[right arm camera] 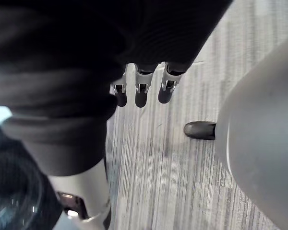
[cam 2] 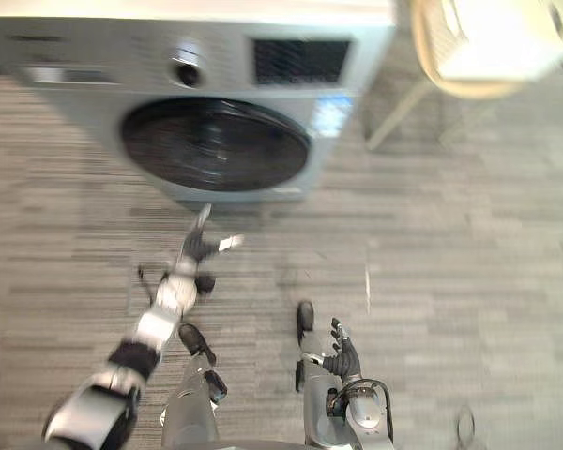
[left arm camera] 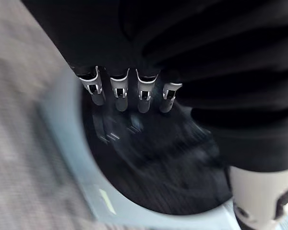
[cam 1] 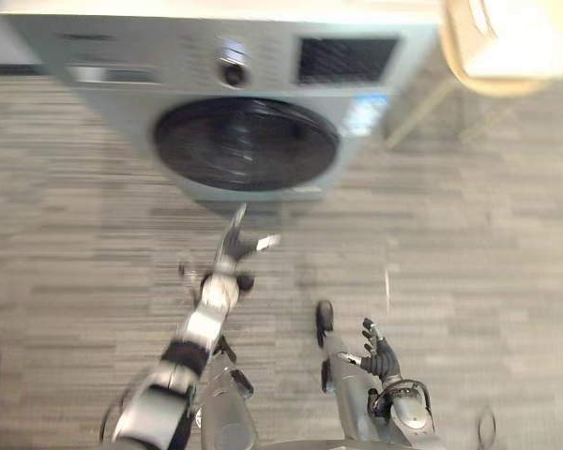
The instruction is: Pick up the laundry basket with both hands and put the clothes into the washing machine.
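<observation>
A silver-grey washing machine [cam 1: 244, 84] stands at the far side of the floor, its round dark door [cam 1: 246, 142] closed. My left hand [cam 1: 235, 246] reaches out toward the bottom of that door with straight, empty fingers [left arm camera: 120, 93]; the dark door glass [left arm camera: 158, 163] lies just past them. Low and close to my body is my right hand [cam 1: 380, 354], its fingers [right arm camera: 141, 91] relaxed over the floor and holding nothing.
A pale beige piece on thin legs [cam 1: 502, 47], carrying something white, stands right of the machine. Grey striped carpet [cam 1: 488, 234] covers the floor between me and the machine.
</observation>
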Tool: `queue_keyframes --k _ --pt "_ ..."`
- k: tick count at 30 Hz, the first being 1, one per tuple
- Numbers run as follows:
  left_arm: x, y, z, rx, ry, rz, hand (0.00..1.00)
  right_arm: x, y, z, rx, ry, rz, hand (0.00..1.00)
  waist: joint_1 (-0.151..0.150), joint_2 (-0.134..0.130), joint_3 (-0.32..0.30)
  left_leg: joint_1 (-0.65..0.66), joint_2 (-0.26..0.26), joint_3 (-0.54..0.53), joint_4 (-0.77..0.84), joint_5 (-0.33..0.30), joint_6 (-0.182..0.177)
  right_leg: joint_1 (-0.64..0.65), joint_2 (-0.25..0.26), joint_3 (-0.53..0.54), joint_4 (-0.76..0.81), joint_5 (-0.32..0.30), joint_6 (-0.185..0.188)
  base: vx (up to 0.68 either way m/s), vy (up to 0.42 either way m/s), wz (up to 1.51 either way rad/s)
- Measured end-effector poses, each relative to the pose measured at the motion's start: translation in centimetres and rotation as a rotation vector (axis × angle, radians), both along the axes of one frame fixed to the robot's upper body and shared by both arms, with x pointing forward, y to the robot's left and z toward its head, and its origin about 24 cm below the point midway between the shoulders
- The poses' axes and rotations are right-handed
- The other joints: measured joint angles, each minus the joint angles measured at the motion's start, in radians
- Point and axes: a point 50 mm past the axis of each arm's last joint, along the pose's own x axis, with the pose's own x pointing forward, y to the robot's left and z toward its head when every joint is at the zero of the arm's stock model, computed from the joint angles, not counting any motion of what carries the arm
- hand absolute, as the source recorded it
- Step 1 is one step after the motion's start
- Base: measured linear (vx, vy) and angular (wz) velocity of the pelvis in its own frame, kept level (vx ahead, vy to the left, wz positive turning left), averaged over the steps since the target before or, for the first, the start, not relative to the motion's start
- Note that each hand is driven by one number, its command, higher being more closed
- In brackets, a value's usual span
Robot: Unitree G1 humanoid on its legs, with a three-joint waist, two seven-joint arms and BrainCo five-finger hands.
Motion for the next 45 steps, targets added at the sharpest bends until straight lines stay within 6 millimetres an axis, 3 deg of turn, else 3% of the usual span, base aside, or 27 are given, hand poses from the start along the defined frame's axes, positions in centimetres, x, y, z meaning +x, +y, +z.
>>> queue_keyframes --k 2,4,5,7,9,11,12,13,14,15,16,17,19,20,22,23,25,26,28,29,32,34,36,38,39,42,45 --pt "-5.8 2.2 -4.8 -0.089 0.193 0.136 0.0 -0.9 -1.2 -1.5 -0.052 0.091 0.005 0.0 0.033 0.004 -0.035 -0.018 -0.026 0.012 0.145 -0.041 0.04 0.136 -0.071 -0.145 0.024 -0.096 0.023 0.11 0.13 2.01" --pt "-8.6 3.2 -6.8 -0.145 0.282 0.216 0.0 -1.0 -3.3 -2.0 -0.108 0.134 -0.025 0.0 0.061 0.034 -0.072 -0.033 -0.043 0.087 0.193 -0.137 0.05 0.195 -0.096 -0.234 0.016 -0.116 0.051 0.18 0.222 1.57" --pt "-9.8 3.8 -7.7 -0.183 0.319 0.28 0.0 -0.6 -4.6 -2.1 -0.134 0.154 -0.057 0.0 0.066 0.045 -0.089 -0.03 -0.078 0.11 0.171 -0.173 0.071 0.22 -0.122 -0.273 0.018 -0.127 0.071 0.21 0.237 1.29" --pt "-11.7 4.7 -8.7 -0.246 0.357 0.381 0.0 -0.3 -5.8 -2.0 -0.13 0.162 -0.121 0.0 0.084 0.024 -0.103 -0.031 -0.145 0.08 0.165 -0.185 0.101 0.27 -0.163 -0.315 -0.005 -0.104 0.092 0.24 0.166 1.06" --pt "-13.1 5.2 -9.6 -0.328 0.393 0.479 0.0 -1.3 -6.1 -2.7 -0.104 0.206 -0.206 0.0 0.081 0.01 -0.115 -0.026 -0.205 -0.011 0.22 -0.247 0.117 0.369 -0.205 -0.413 0.018 -0.097 0.115 0.31 0.195 1.42" --pt "-15.0 4.9 -10.8 -0.373 0.458 0.523 0.0 -2.0 -6.2 -3.2 -0.081 0.235 -0.251 0.0 0.084 0.016 -0.129 0.01 -0.228 -0.074 0.24 -0.3 0.118 0.361 -0.266 -0.43 0.24 -0.103 0.124 0.24 0.183 1.13" --pt "-16.4 5.1 -11.5 -0.387 0.509 0.538 0.0 -2.6 -6.0 -3.5 -0.07 0.256 -0.267 0.0 0.079 0.002 -0.141 0.05 -0.26 -0.116 0.224 -0.323 0.119 0.303 -0.336 -0.391 0.46 -0.067 0.097 0.26 0.175 0.98" --pt "-17.0 5.3 -11.7 -0.389 0.529 0.549 0.0 -3.0 -5.9 -3.7 -0.065 0.27 -0.268 0.0 0.078 -0.004 -0.146 0.07 -0.272 -0.135 0.216 -0.331 0.119 0.267 -0.359 -0.345 0.564 -0.038 0.055 0.34 0.177 1.1" --pt "-18.0 5.7 -12.1 -0.399 0.554 0.577 0.0 -3.4 -5.4 -4.0 -0.051 0.291 -0.267 0.0 0.071 -0.007 -0.148 0.1 -0.288 -0.185 0.21 -0.345 0.118 0.184 -0.349 -0.231 0.765 -0.089 0.012 0.32 0.124 0.89" --pt "-18.5 5.9 -12.2 -0.403 0.564 0.588 0.0 -3.6 -5.1 -4.1 -0.041 0.299 -0.265 0.0 0.063 -0.013 -0.152 0.117 -0.294 -0.207 0.2 -0.346 0.122 0.148 -0.329 -0.189 0.834 -0.122 0.015 0.34 0.075 1.21" --pt "-19.2 6.4 -12.4 -0.411 0.582 0.617 0.0 -3.9 -4.7 -4.3 -0.022 0.308 -0.254 0.0 0.054 -0.022 -0.157 0.156 -0.308 -0.257 0.177 -0.343 0.126 0.091 -0.274 -0.121 0.899 -0.187 0.02 0.35 0.029 1.26" --pt "-19.3 6.5 -12.4 -0.424 0.582 0.634 0.0 -4.5 -4.5 -4.5 -0.016 0.323 -0.257 0.0 0.056 -0.026 -0.16 0.188 -0.318 -0.301 0.162 -0.34 0.123 0.05 -0.203 -0.056 0.868 -0.243 0.023 0.34 0.003 1.33" --pt "-18.7 6.2 -12.4 -0.452 0.57 0.623 0.0 -5.3 -4.4 -4.6 -0.01 0.335 -0.264 0.0 0.049 -0.025 -0.162 0.202 -0.335 -0.38 0.157 -0.34 0.123 0.007 -0.109 0.045 0.746 -0.291 0.029 0.29 -0.078 1.45" --pt "-18.0 5.7 -12.4 -0.471 0.561 0.609 0.0 -5.4 -4.7 -4.5 0.003 0.326 -0.284 0.0 0.043 -0.02 -0.164 0.203 -0.349 -0.447 0.158 -0.339 0.12 -0.013 -0.047 0.151 0.615 -0.297 0.032 0.26 -0.138 1.81" --pt "-16.6 4.6 -12.2 -0.503 0.537 0.583 0.0 -5.5 -4.9 -4.5 0.004 0.33 -0.285 0.0 0.042 -0.021 -0.171 0.222 -0.36 -0.56 0.146 -0.332 0.096 -0.019 0.013 0.318 0.428 -0.285 0.029 0.22 -0.167 1.8" --pt "-16.6 4.5 -12.2 -0.506 0.535 0.583 0.0 -5.6 -4.7 -4.6 0.006 0.334 -0.281 0.0 0.042 -0.015 -0.172 0.217 -0.367 -0.586 0.147 -0.333 0.086 -0.015 0.014 0.335 0.388 -0.27 0.032 0.2 -0.223 1.85" --pt "-16.2 4.5 -12.0 -0.492 0.528 0.563 0.0 -6.7 -3.3 -5.0 0.035 0.37 -0.26 0.0 0.046 -0.072 -0.208 0.214 -0.399 -0.666 0.188 -0.369 0.038 0.018 -0.048 0.303 0.325 -0.144 0.039 0.22 -0.373 1.78" --pt "-16.0 4.1 -12.1 -0.504 0.533 0.563 0.0 -6.5 -3.0 -4.8 0.044 0.36 -0.244 0.0 0.054 -0.052 -0.215 0.176 -0.357 -0.677 0.282 -0.423 0.01 0.049 -0.041 0.214 0.341 -0.189 0.049 0.18 -0.401 1.48" --pt "-15.8 2.8 -12.0 -0.544 0.523 0.554 0.0 -6.1 -3.3 -4.5 0.022 0.338 -0.213 0.0 0.067 -0.008 -0.21 0.156 -0.253 -0.614 0.359 -0.461 -0.015 0.095 0.003 0.129 0.354 -0.245 0.004 0.08 -0.35 1.2" --pt "-16.3 2.3 -12.2 -0.569 0.533 0.564 0.0 -5.9 -3.3 -4.4 0.018 0.331 -0.2 0.0 0.06 0.012 -0.201 0.13 -0.208 -0.553 0.454 -0.449 -0.024 0.13 0.011 0.081 0.361 -0.277 -0.012 0.06 -0.301 0.98" --pt "-16.9 2.7 -12.1 -0.573 0.524 0.585 0.0 -6.0 -3.3 -4.4 0.012 0.334 -0.202 0.0 0.06 0.021 -0.198 0.059 -0.112 -0.353 0.621 -0.375 -0.014 0.218 0.009 0.001 0.336 -0.306 -0.034 0.07 -0.204 0.79" --pt "-17.4 3.0 -12.2 -0.572 0.531 0.607 0.0 -6.0 -3.3 -4.5 0.021 0.34 -0.215 0.0 0.059 0.022 -0.198 0.057 -0.082 -0.266 0.596 -0.379 -0.002 0.243 0.008 -0.02 0.296 -0.299 -0.041 0.12 -0.044 0.49" --pt "-17.9 3.7 -12.7 -0.542 0.573 0.615 0.0 -6.0 -3.5 -4.9 0.025 0.367 -0.227 0.0 0.06 0.014 -0.197 0.044 -0.107 -0.239 0.46 -0.386 0.001 0.253 -0.015 -0.025 0.247 -0.278 -0.038 0.17 0.067 0.32" --pt "-18.7 4.1 -13.2 -0.525 0.612 0.631 0.0 -5.9 -3.7 -5.3 0.024 0.389 -0.24 0.0 0.06 0.008 -0.194 0.029 -0.154 -0.275 0.296 -0.354 -0.03 0.26 -0.048 -0.023 0.206 -0.263 -0.01 0.19 0.204 0.04" --pt "-19.5 4.3 -13.5 -0.528 0.635 0.662 0.0 -6.1 -4.0 -5.5 0.018 0.41 -0.25 0.0 0.068 0.012 -0.201 0.062 -0.196 -0.274 0.205 -0.24 0.007 0.28 -0.07 -0.013 0.168 -0.252 0.029 0.25 0.228 0.01" --pt "-19.3 5.2 -13.4 -0.508 0.628 0.674 0.0 -6.2 -3.2 -5.7 0.039 0.421 -0.244 0.0 0.067 -0.01 -0.194 0.054 -0.218 -0.266 0.247 -0.267 0.034 0.341 -0.067 0.01 0.061 -0.221 0.016 0.27 0.152 0.19" --pt "-19.3 5.4 -13.4 -0.504 0.626 0.672 0.0 -6.4 -3.2 -5.9 0.049 0.434 -0.261 0.0 0.07 -0.015 -0.2 0.042 -0.225 -0.267 0.333 -0.339 0.044 0.373 -0.08 0.017 0.038 -0.202 0.035 0.17 0.142 -0.06"
